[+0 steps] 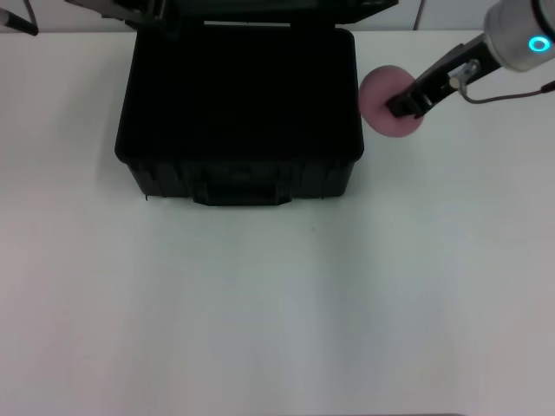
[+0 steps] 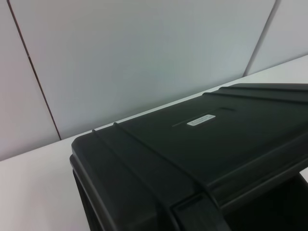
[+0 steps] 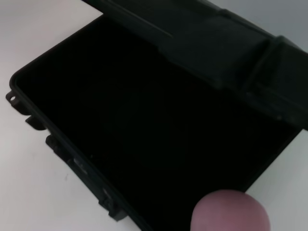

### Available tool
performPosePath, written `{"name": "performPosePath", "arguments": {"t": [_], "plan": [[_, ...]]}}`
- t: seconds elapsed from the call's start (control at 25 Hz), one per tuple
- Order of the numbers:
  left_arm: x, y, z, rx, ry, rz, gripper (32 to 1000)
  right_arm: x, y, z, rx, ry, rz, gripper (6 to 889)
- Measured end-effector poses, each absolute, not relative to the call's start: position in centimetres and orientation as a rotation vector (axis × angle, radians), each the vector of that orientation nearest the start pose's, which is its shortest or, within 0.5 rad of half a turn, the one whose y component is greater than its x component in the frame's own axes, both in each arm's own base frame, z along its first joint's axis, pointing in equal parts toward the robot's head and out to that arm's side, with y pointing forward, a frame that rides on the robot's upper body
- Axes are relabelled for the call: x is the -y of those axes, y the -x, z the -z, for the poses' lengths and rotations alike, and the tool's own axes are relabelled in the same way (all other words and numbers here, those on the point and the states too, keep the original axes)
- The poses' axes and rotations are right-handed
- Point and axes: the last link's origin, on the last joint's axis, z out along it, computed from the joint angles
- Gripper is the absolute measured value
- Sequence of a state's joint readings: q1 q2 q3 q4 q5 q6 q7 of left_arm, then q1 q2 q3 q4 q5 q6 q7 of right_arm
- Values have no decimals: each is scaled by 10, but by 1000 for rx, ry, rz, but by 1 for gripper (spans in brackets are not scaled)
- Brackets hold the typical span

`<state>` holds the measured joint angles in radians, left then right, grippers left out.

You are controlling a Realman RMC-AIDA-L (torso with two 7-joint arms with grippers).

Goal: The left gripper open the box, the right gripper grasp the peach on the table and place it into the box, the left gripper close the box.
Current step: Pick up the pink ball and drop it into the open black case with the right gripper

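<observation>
The black box [image 1: 238, 186] stands open at the back middle of the table, its lid [image 1: 260, 9] raised behind it and its dark inside bare. My right gripper [image 1: 406, 106] is shut on the pink peach [image 1: 380, 102], just beside the box's right rim. In the right wrist view the peach [image 3: 231, 211] shows close to the open box [image 3: 57, 144]. The left gripper [image 1: 143, 13] is at the lid's left corner at the top edge, mostly out of frame. The left wrist view shows the lid's outer face [image 2: 192, 144] with a small white label [image 2: 201, 119].
The white table [image 1: 277, 312] stretches wide in front of the box and to both sides. A thin dark part of the left arm shows at the far left corner. A pale panelled wall [image 2: 144, 57] rises behind the table.
</observation>
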<state>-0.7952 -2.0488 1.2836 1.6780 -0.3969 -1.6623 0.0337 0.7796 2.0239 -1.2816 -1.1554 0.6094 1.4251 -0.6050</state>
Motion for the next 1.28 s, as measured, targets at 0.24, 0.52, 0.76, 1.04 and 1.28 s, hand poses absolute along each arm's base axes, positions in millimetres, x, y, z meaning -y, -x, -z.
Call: {"name": "performPosePath", "arguments": {"t": [0.24, 0.52, 0.76, 1.04, 1.28], "plan": [[-386, 74, -77, 1076, 2172, -125, 384, -414, -152, 7, -859, 2582, 301, 69], [-386, 73, -77, 1074, 2174, -125, 385, -425, -141, 26, -804, 2605, 247, 74], [-386, 72, -77, 1072, 2174, -124, 385, -431, -136, 37, -779, 2605, 202, 79], [-387, 71, -77, 1071, 2175, -123, 386, -432, -140, 52, -769, 2609, 181, 85], [-387, 71, -77, 1071, 2175, -123, 386, -432, -143, 59, -763, 2609, 156, 89]]}}
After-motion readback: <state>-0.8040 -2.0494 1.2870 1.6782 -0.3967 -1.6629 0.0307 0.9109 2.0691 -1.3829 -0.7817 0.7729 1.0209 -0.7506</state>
